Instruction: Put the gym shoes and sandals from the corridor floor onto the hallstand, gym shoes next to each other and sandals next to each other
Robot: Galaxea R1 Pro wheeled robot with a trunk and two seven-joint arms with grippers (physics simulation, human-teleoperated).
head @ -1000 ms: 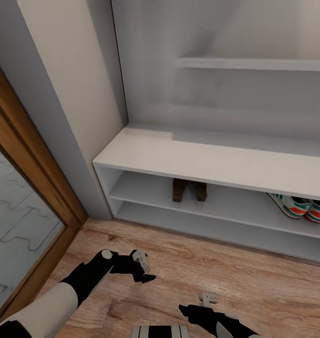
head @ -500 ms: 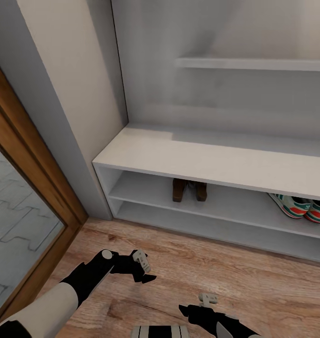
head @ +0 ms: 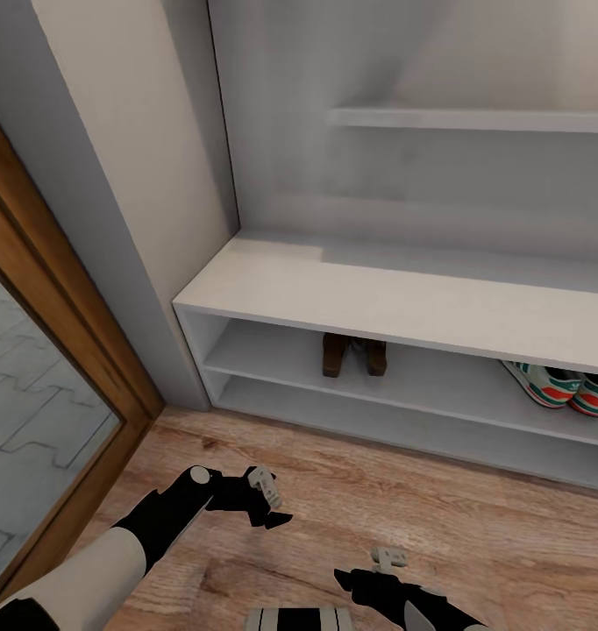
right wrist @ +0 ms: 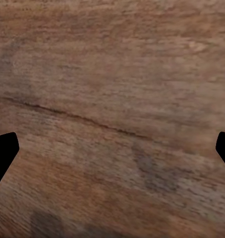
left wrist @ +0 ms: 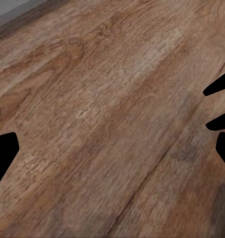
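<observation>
While both tools spread empty: two sandals, two gym shoes, one hallstand shelf.

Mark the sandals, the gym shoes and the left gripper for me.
sandals (head: 353, 355), head view, between the pair's heels on the upper shelf tier.
gym shoes (head: 549, 386), head view, left shoe's heel.
left gripper (head: 268, 504), head view, between the fingertips.

The corridor floor is rendered as light brown wood planking with a visible grain and a matt finish. The hallstand, standing on that floor, is given a smooth, pale grey-white painted look with a faint sheen on its bench top. On its upper shelf tier, the sandals are shown in dull brown and the gym shoes in matt cream with teal and red-orange patches.
</observation>
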